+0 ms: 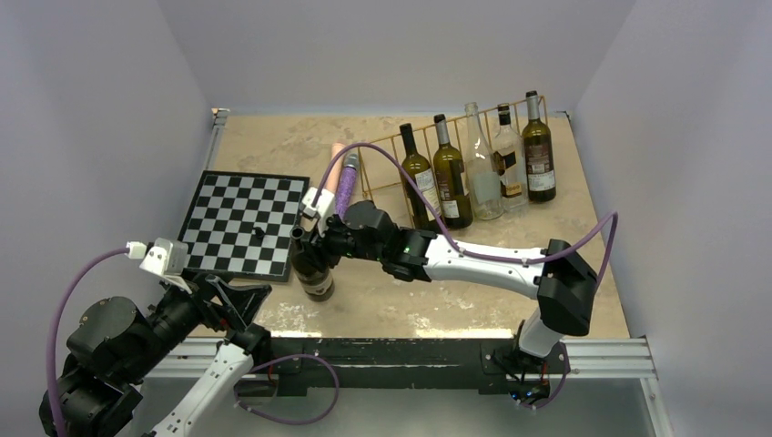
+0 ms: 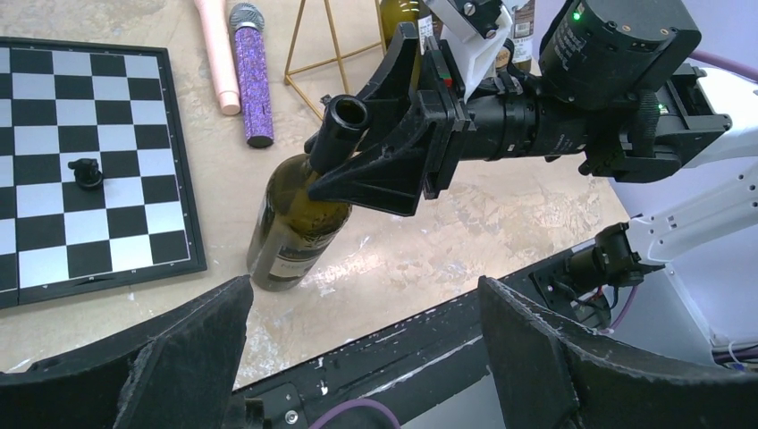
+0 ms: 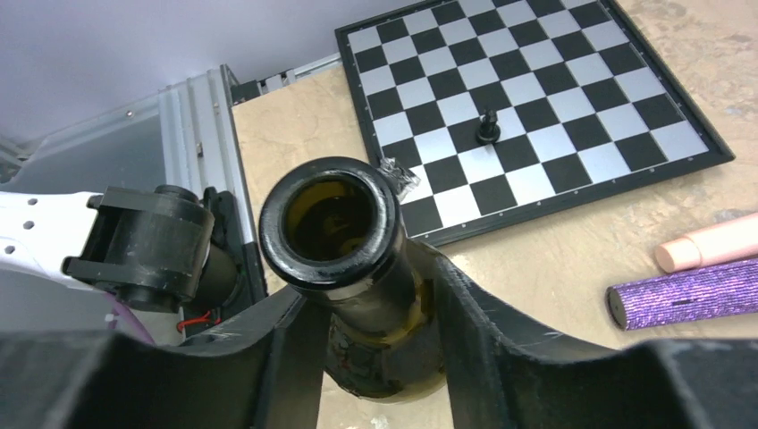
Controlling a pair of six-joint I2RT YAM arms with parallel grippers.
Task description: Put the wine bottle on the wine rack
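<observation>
I can read no word or number anywhere. The labels (image 1: 541, 180) on the standing bottles (image 1: 481, 182) are too small, and the label (image 2: 284, 261) on the bottle (image 2: 295, 219) in my right claw (image 2: 317, 170) is blurred.

One small black piece (image 1: 258, 233) stands on the chessboard (image 1: 228, 205), and to its right a purple glitter microphone (image 1: 346, 189) and a pink cylinder (image 1: 332, 166) lie side by side.

The desk (image 1: 273, 146) is covered by a mottled beige, stone-like top, worn pale in patches. It is enclosed on three sides by plain lavender-grey walls (image 1: 91, 118). A silver metal rail (image 1: 601, 357) is fixed along its near edge. Soft, even light is cast.
</observation>
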